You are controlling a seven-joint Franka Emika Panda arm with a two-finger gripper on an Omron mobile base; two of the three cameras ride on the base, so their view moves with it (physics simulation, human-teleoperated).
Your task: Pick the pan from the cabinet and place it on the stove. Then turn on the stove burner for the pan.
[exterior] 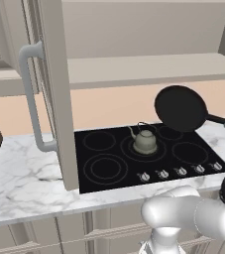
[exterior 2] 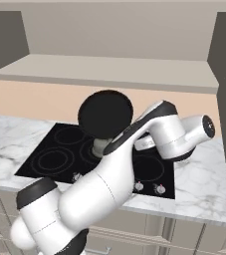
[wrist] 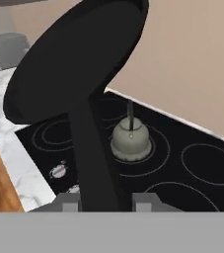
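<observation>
My gripper (wrist: 106, 201) pinches the handle of the pan (wrist: 79, 64), which stretches ahead, tilted above the stove (wrist: 192, 163)

Even, diffuse rendered light across all views; no distinct source visible. Shadows soft and faint: slight darkening under the cabinet (exterior: 134, 69) shelf. The stove (exterior: 134, 154) glass reads flat black, no glare; ring outlines crisp. The pan (wrist: 74, 59) is uniform matte black, no highlights. Arm shell shows gentle shading. Edges slightly soft, coarse resolution; no lens distortion.
</observation>
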